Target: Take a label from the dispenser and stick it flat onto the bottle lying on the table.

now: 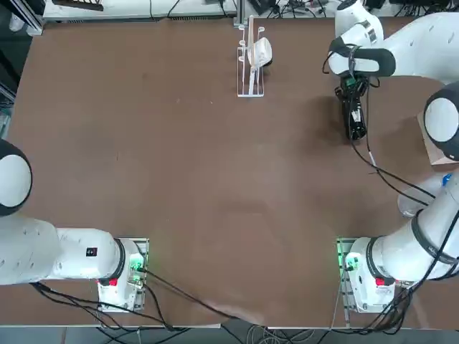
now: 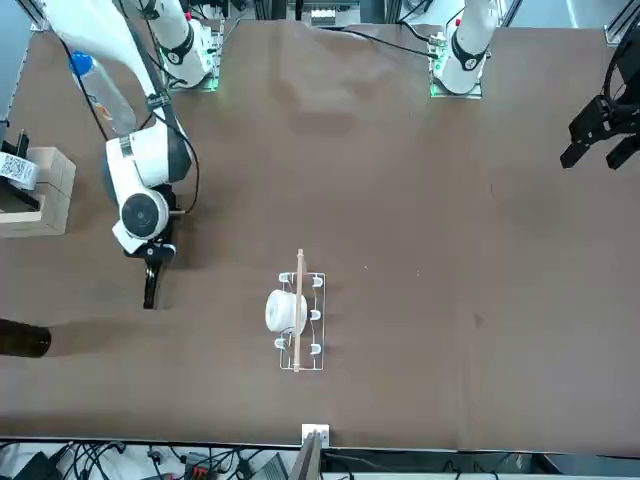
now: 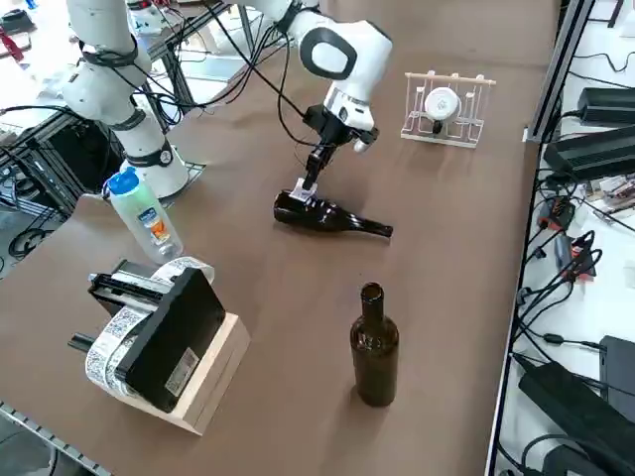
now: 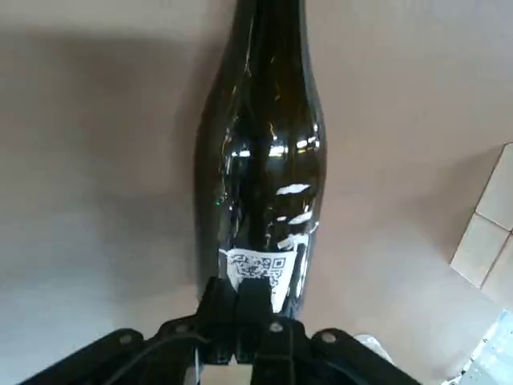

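The dark glass bottle (image 4: 264, 152) lies on its side on the brown table at the right, also seen in the right side view (image 3: 327, 216). A small white label (image 4: 258, 269) with a printed code sits on the bottle's body near its base. My right gripper (image 4: 244, 303) is shut, its fingertips (image 4: 255, 295) together and down on the label's near edge, covering part of it. From the side the gripper (image 3: 308, 186) points down onto the bottle's base end. The dispenser (image 1: 251, 59), a clear frame with a white roll, stands apart at the table's far middle (image 3: 446, 104).
A second dark bottle (image 3: 374, 347) stands upright near the table's right edge. A clear plastic bottle with a blue cap (image 3: 144, 213) and a wooden box carrying a black label printer (image 3: 164, 347) stand by the right arm's base. Cables trail from the arm.
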Available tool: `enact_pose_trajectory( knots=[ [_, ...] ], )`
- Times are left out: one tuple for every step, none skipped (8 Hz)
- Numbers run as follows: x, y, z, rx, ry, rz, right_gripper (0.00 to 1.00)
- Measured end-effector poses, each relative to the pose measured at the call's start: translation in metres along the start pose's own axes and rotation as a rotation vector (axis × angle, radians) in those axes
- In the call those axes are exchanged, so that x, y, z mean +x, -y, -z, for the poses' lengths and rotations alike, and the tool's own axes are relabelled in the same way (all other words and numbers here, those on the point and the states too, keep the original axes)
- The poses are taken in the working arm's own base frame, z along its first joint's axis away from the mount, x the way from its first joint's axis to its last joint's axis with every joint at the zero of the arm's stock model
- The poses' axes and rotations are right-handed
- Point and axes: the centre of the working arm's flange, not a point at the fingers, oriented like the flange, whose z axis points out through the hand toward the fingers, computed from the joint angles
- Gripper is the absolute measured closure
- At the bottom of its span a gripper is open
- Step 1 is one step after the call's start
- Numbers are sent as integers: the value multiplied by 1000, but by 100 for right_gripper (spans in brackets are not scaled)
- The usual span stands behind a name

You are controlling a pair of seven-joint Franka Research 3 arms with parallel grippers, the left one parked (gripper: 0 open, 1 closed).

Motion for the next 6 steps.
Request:
enact_pose_trajectory(
  knots=[
    [1, 6, -4, -2, 4, 0, 99],
    [2, 12, -9, -5, 8, 0, 99],
    [4, 16, -14, -6, 12, 1, 99],
    [5, 17, -15, -6, 13, 1, 99],
    [5, 17, -15, -6, 13, 1, 98],
    [5, 17, -15, -6, 13, 2, 98]
  ],
)
